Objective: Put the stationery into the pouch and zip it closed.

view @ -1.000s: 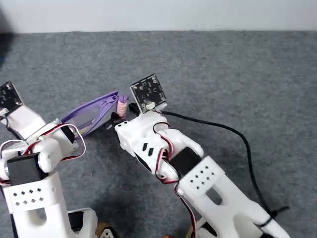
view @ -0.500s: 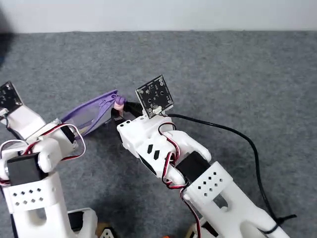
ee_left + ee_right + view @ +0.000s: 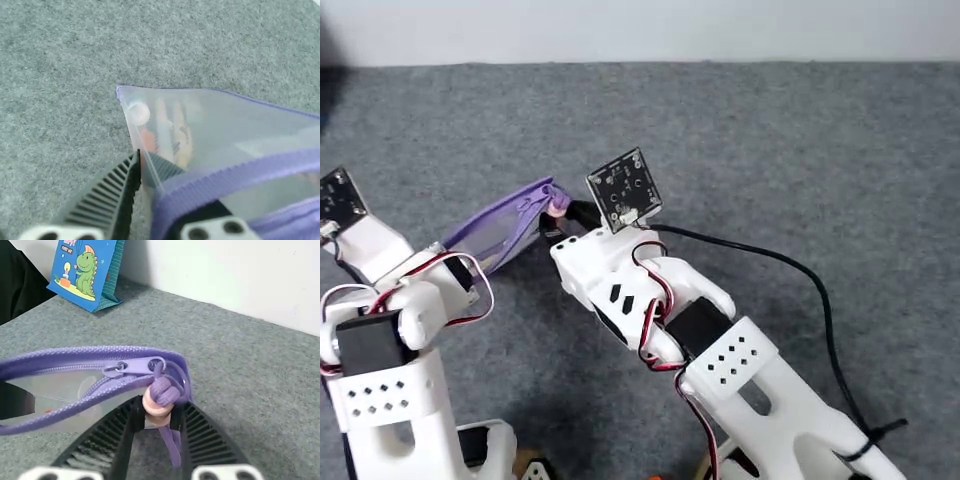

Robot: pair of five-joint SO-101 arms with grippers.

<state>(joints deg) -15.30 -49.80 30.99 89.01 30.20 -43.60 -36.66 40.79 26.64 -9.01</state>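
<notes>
- Purple-edged clear pouch (image 3: 500, 225) is held between the two grippers above the grey mat (image 3: 770, 140), left of the table's middle.
- In the high view its long axis runs diagonally: near end low by the left arm, far end pointing up and away to the right arm's tip.
- Zip edge is on top and the clear wall hangs below; I cannot tell if the bottom touches the mat.
- Left gripper (image 3: 142, 162): fingers (image 3: 112, 192) pinched together on the pouch's clear wall, just under the purple band at its near end.
- Stationery (image 3: 172, 132) shows through the clear wall as blurred orange and pale sticks lying inside, close to the corner.
- Right gripper (image 3: 156, 415): fingers (image 3: 100, 445) clamped on the pink bead (image 3: 156, 407) of the zip cord, with a purple knot just above the bead.
- Zip slider (image 3: 117, 369) sits near the pouch's far end, just beside the bead.
- How much of the zip is done up cannot be told.
- Black cable (image 3: 790, 270) trails from the right arm across the mat.
- Blue gift bag (image 3: 87, 272) stands by the white wall (image 3: 225, 275), well apart from the pouch.
</notes>
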